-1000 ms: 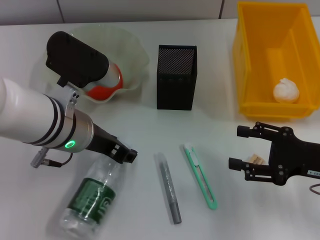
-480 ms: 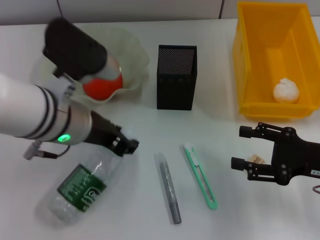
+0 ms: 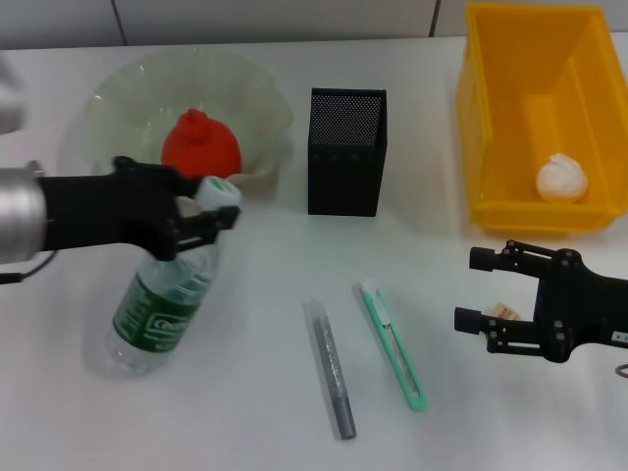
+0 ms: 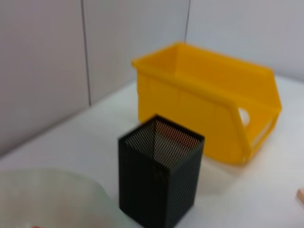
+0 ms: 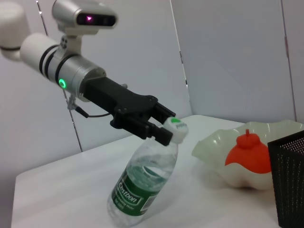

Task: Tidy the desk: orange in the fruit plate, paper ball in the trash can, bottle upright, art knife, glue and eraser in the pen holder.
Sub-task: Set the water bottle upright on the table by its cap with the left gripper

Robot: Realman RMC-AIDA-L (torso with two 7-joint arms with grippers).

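My left gripper [image 3: 201, 218] is shut on the neck of the clear bottle [image 3: 165, 306], just under its white cap. The bottle leans with its base on the desk [image 3: 265, 294]. From the right wrist view, the left gripper [image 5: 164, 129] holds the tilted bottle [image 5: 145, 183] in the same way. The orange [image 3: 200, 147] lies in the pale green fruit plate [image 3: 118, 90]. The paper ball [image 3: 561, 178] rests inside the yellow trash can [image 3: 491, 147]. The grey glue [image 3: 332, 368] and the mint-green art knife [image 3: 392, 343] lie side by side on the desk. My right gripper [image 3: 471, 289] stands open in the air above the tan eraser [image 3: 504, 314].
The black mesh pen holder [image 3: 346, 152] stands upright between the fruit plate and the trash can. The left wrist view shows the pen holder [image 4: 159, 178], the trash can [image 4: 204, 95] and a piece of the fruit plate [image 4: 52, 194].
My left arm has swung back and raised the bottle's neck, tipping the bottle from lying flat to leaning on its base. The right gripper has stayed put.
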